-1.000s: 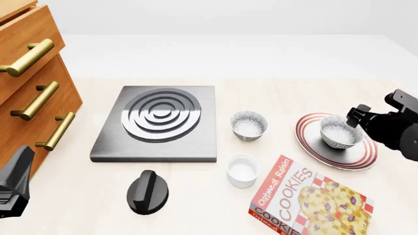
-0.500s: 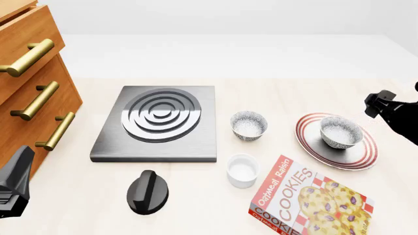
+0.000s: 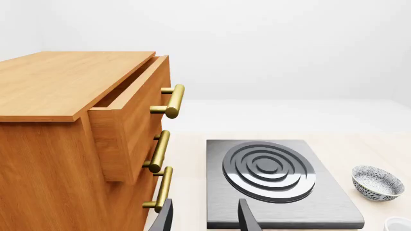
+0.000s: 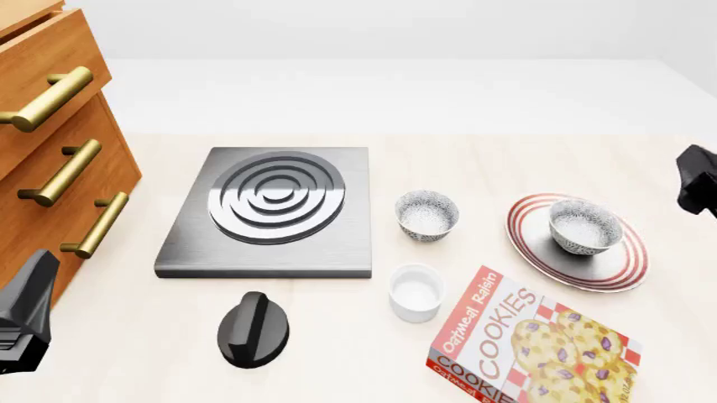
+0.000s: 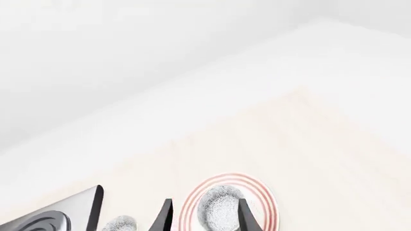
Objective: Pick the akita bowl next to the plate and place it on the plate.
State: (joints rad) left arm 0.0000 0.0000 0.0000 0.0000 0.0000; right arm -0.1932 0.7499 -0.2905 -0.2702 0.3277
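Counter first: pale wood top, w/ a wide bare strip behind the dishes to its far edge. Wooden drawer cabinet closes off the left edge; the left wrist and front views show its top drawer pulled partway out. Silver stove plate w/ concentric rings sits left of centre, a black knob nearer us. Cookies box lies at the near edge, its corner just beside the plate.

Plate is on the right side, flat, red-ringed. We see the akita bowl upright on it, mouth up; round, so no long axis. Its twin bowl stands between stove and plate, apart from both, w/ a white ramekin nearer us.

Right gripper hangs to the right of the plate, fingers spread, pinching nothing; front view catches only a black bit of that arm at the right edge. Left gripper is spread too, empty, near the cabinet.
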